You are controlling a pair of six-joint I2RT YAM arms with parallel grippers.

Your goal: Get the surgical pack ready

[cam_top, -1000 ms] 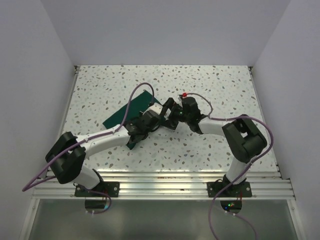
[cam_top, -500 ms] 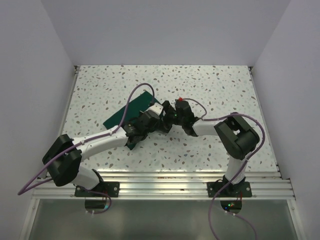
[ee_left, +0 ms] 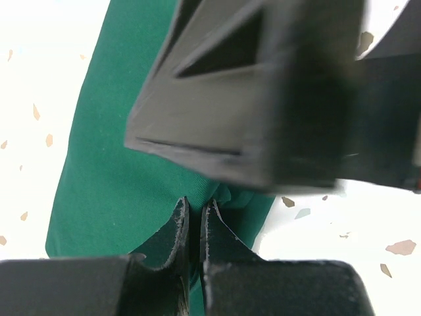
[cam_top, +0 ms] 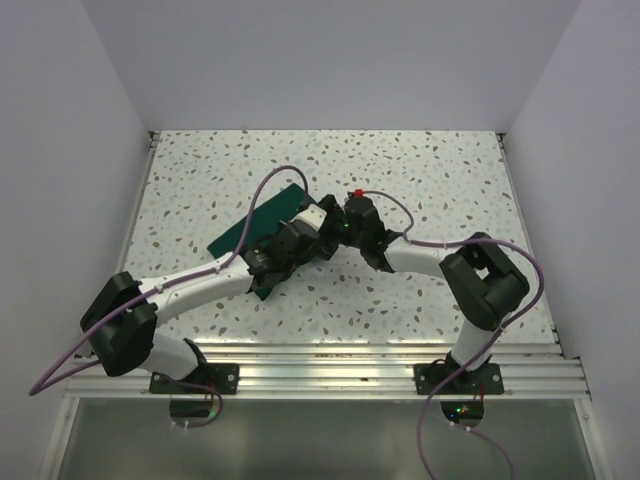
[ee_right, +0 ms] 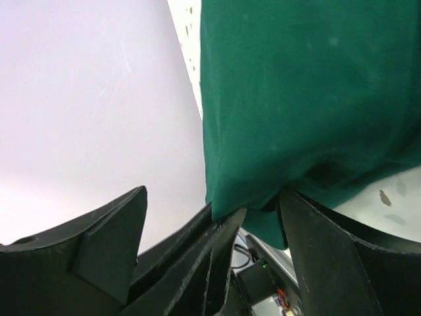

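Found green cloth (cam_top: 245,228) lying folded on speckled table (cam_top: 430,170), left of centre, near end hidden under both wrists. Noted left gripper (ee_left: 195,220) pinched tight on cloth's bunched edge. Noted right gripper (ee_right: 214,193) spread wide, cloth's edge between fingers, unclamped.

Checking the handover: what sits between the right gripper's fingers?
The right wrist view shows it: a corner of the green cloth, pinched by the shut left gripper, sits between the right gripper's open fingers.
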